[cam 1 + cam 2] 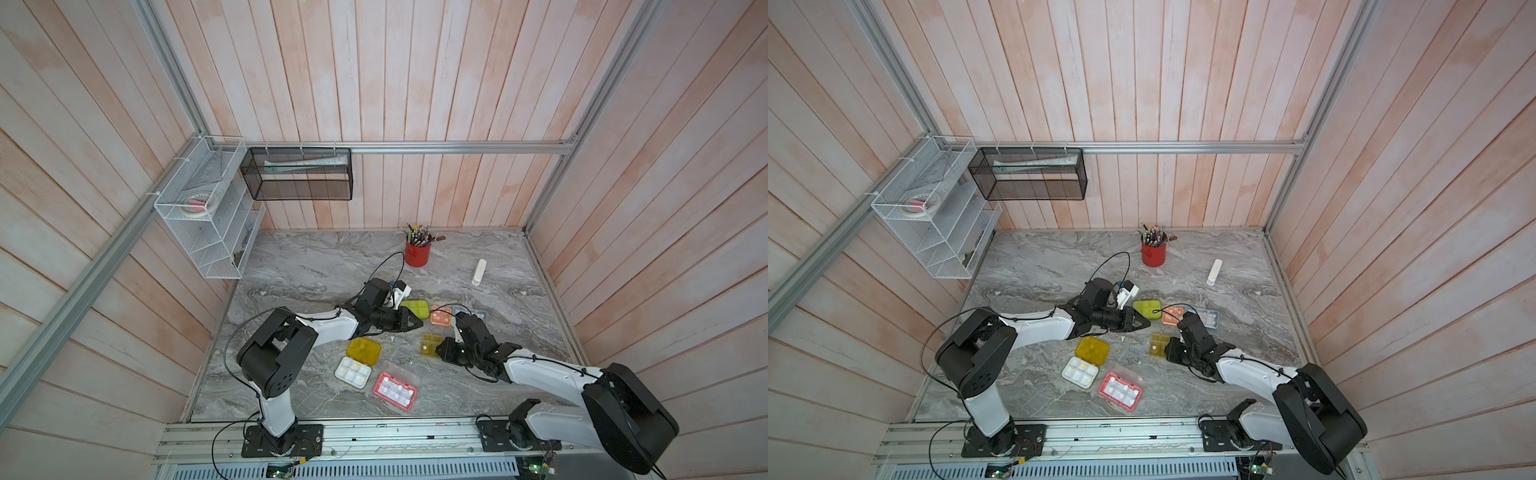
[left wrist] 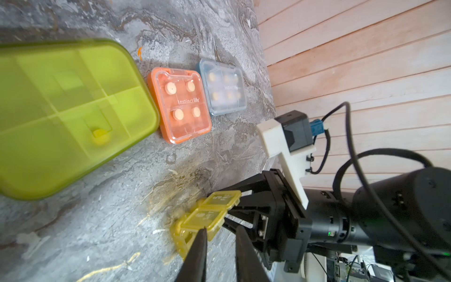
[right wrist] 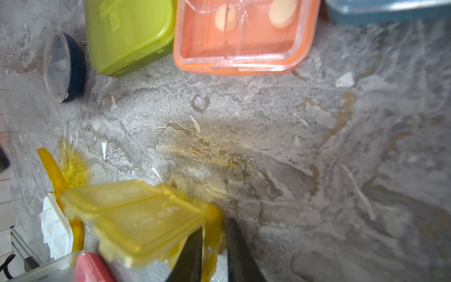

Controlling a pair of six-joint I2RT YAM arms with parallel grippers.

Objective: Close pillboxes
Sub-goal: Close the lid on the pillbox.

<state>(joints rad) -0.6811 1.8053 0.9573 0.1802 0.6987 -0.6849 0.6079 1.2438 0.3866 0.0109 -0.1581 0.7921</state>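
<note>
In both top views the right gripper [image 1: 440, 348] meets the small olive pillbox [image 1: 430, 344] on the marble table [image 1: 332, 266]. This box lies just beside the lime pillbox [image 1: 414, 308] and orange pillbox [image 1: 440, 316], and the left gripper [image 1: 417, 322] sits near it without touching. The left wrist view shows the left fingers [image 2: 197, 254] narrowly parted, nothing between them; the right wrist view shows the right fingers [image 3: 190, 254] pinched on that box's wall, its lids lifted.
</note>
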